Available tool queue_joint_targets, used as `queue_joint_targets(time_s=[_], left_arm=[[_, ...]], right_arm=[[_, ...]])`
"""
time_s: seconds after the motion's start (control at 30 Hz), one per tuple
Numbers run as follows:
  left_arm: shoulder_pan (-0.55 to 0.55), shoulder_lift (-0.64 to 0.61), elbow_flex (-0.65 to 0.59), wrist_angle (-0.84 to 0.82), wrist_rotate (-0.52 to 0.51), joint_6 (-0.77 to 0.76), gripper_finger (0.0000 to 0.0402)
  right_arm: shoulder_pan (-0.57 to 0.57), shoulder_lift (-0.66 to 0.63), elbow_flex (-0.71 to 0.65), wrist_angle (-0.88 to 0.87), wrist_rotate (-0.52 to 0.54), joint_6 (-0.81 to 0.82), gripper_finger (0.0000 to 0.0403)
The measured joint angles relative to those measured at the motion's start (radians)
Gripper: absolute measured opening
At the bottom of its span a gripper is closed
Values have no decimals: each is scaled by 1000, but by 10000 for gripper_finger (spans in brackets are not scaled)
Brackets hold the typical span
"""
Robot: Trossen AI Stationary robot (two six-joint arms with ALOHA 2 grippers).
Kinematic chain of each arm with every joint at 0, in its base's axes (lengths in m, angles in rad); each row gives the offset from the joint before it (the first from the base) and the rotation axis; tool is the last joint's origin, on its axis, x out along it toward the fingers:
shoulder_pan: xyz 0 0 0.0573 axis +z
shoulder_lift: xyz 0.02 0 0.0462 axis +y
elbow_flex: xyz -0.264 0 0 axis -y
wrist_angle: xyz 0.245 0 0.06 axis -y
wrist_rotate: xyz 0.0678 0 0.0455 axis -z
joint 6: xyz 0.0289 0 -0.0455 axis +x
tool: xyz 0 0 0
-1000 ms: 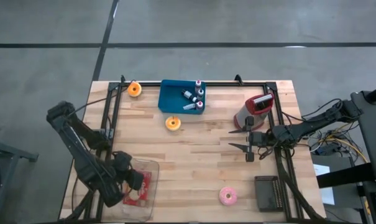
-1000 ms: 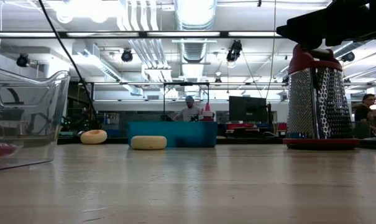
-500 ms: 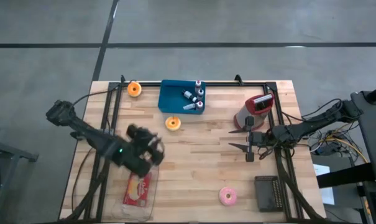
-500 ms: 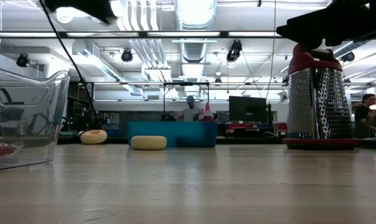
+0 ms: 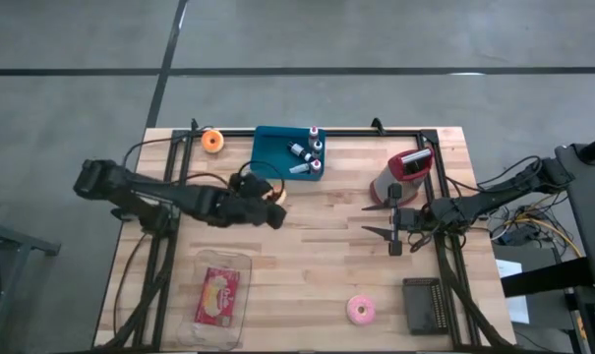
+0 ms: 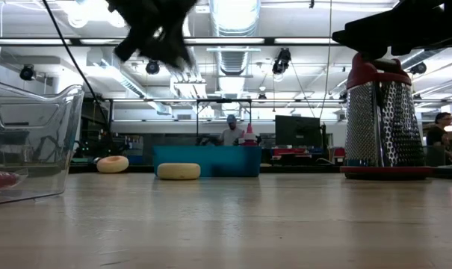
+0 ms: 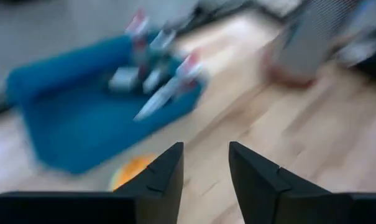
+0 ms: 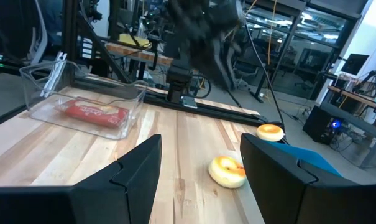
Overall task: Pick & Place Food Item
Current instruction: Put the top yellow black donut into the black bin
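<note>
Nearest the front edge of the table [image 5: 307, 265], a clear container [image 5: 216, 300] is seen with a red packet [image 5: 218, 295] lying inside it, and a pink donut [image 5: 360, 310] and a dark block [image 5: 425, 305] are set further along that edge. Above mid-table, the left gripper [image 5: 274, 211] is held over a yellow donut [image 7: 133, 171]; its fingers [image 7: 163, 177] are parted with nothing between them (the donut is glimpsed just beyond the tips). Off to the side, the right gripper [image 5: 378, 220] is parked beside a red-topped grater [image 5: 403, 175], jaws wide and empty. Farthest back, a blue tray [image 5: 275, 152] of small bottles and an orange donut [image 5: 212, 141] are found.
</note>
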Motion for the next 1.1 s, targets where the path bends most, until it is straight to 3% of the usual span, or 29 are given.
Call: queue_joint_targets(time_s=[0.2, 0.4, 0.5, 0.67, 0.97, 1.1], left_arm=[[101, -32, -16, -202, 129, -179, 174], [229, -106, -16, -378, 141, -111, 188], [329, -143, -16, -448, 212, -135, 188], [494, -157, -26, -470, 367, -102, 188], [798, -150, -37, -459, 419, 54, 189], [860, -129, -55, -431, 441, 80, 188]], right_arm=[[0, 0, 0, 0, 0, 0, 217], [0, 0, 0, 0, 0, 0, 217], [0, 0, 0, 0, 0, 0, 217], [0, 0, 0, 0, 0, 0, 217], [0, 0, 0, 0, 0, 0, 217], [0, 0, 0, 0, 0, 0, 217]])
